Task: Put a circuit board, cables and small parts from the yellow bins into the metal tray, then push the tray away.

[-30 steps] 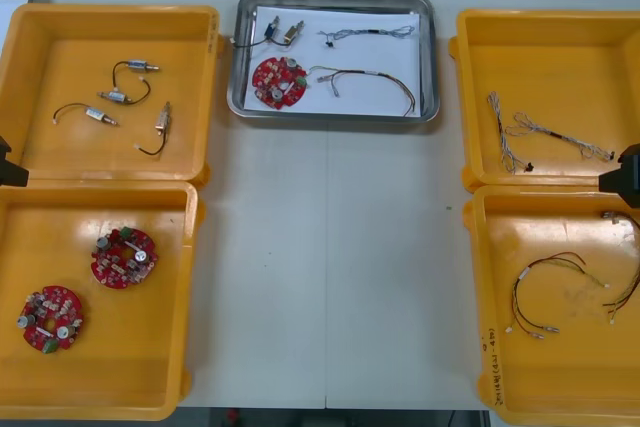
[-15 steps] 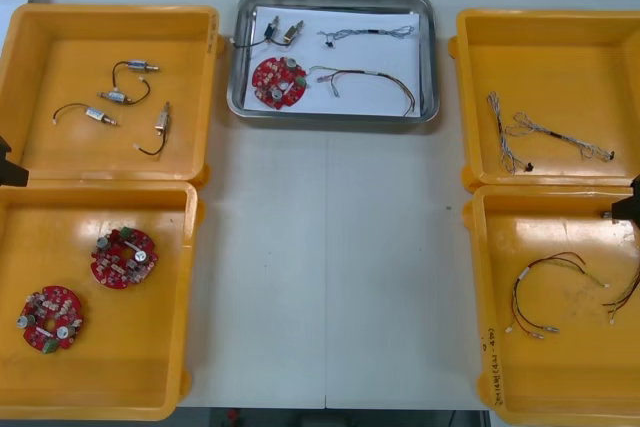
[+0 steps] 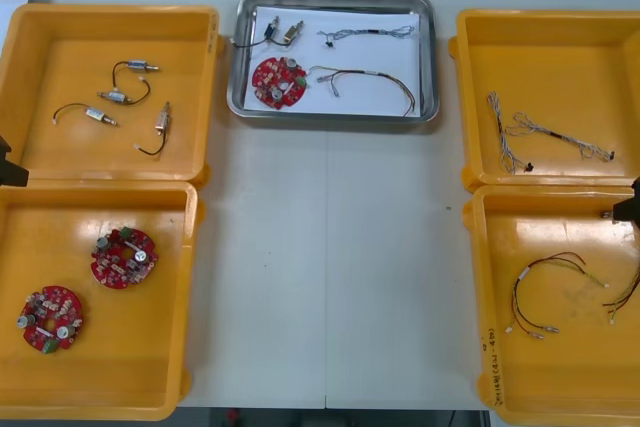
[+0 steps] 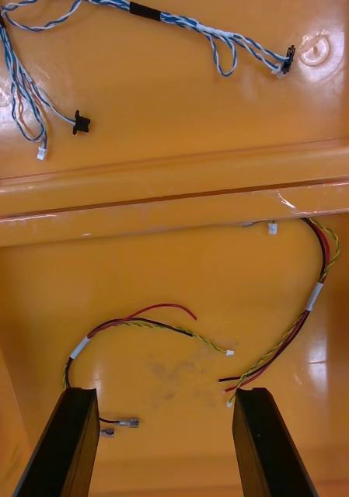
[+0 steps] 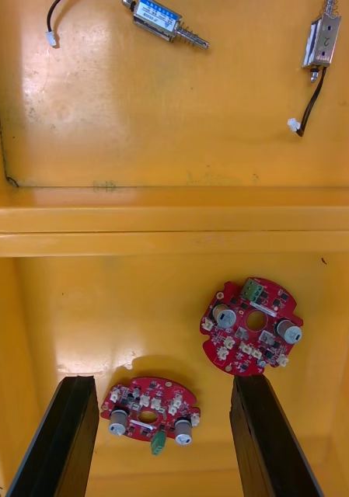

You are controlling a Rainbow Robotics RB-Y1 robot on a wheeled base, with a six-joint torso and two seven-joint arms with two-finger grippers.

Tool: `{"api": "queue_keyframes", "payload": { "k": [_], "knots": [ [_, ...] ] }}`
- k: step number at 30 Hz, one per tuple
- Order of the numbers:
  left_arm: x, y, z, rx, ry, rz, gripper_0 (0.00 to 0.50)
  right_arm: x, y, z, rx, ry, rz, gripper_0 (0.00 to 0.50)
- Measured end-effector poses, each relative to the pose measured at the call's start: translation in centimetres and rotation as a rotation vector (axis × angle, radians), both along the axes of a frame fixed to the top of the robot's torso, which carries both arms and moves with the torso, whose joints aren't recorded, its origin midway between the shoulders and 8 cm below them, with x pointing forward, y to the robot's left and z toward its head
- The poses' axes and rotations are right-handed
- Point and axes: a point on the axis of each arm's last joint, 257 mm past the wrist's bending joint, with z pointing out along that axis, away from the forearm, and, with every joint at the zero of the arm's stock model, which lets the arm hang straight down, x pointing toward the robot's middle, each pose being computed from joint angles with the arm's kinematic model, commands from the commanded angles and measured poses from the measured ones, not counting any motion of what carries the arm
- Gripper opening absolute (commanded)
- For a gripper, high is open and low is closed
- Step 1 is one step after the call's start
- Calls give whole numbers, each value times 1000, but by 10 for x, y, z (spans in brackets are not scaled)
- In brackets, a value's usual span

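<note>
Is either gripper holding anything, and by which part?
Nothing held: left gripper jaws open over circuit boards; right gripper jaws open over red and yellow cables.

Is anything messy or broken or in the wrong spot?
Only one small thing: in the tray, a black cable pokes onto the left rim instead of lying inside. Nothing looks spilled or broken. The left claw hangs open over the boards, the right claw over red and yellow cables.

You can read no text outright. Black handwriting runs along the inner rim of the near right yellow plastic bin, too small to decipher. The cylindrical small metal part carries a blue-and-white label, possibly printed, illegible.
</note>
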Motion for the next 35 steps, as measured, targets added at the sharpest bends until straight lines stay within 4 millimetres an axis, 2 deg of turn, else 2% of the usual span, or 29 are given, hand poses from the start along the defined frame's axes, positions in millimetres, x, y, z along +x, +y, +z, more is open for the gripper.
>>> {"api": "queue_keyframes", "payload": {
  "k": [35],
  "knots": [
    [0, 0, 0, 0, 0, 0, 500, 0, 0, 0, -1, 0, 0, 500]
  ]
}}
